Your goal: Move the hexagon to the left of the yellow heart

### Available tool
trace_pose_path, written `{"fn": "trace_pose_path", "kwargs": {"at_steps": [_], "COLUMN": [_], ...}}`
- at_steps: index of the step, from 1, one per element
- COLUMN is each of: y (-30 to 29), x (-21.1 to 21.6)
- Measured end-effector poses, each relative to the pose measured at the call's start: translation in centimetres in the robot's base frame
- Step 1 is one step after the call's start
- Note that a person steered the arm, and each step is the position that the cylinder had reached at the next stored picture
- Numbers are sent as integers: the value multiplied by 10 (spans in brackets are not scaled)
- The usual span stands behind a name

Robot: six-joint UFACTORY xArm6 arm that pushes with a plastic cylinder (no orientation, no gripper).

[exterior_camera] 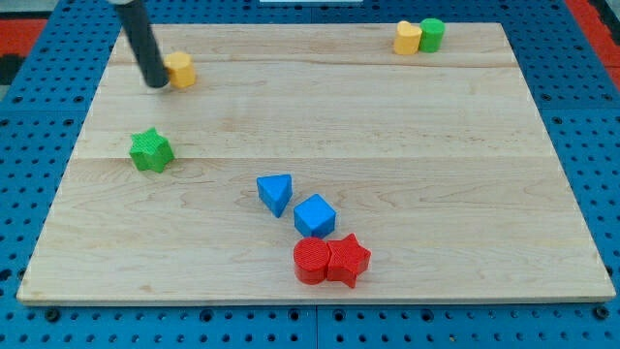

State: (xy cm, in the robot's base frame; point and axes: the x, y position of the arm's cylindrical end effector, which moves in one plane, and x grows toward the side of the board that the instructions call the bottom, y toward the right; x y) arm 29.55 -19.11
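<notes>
A yellow hexagon [180, 70] lies near the board's top left. My tip [155, 83] stands right against its left side, and the dark rod rises out of the view's top. The yellow heart [407, 38] lies at the board's top right, far to the right of the hexagon. A green cylinder [432, 34] touches the heart's right side.
A green star [151, 150] lies below the hexagon at the left. A blue triangle [275, 193] and a blue cube [314, 214] lie low in the middle. A red cylinder [312, 260] and a red star [349, 259] touch each other near the wooden board's [484, 194] bottom edge.
</notes>
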Motion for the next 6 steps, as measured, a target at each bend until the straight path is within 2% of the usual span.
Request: {"fn": "trace_pose_path", "kwargs": {"at_steps": [1, 2, 3, 4, 5, 6], "y": [44, -17, 16, 112, 91, 3], "x": [-14, -21, -61, -76, -66, -63]}}
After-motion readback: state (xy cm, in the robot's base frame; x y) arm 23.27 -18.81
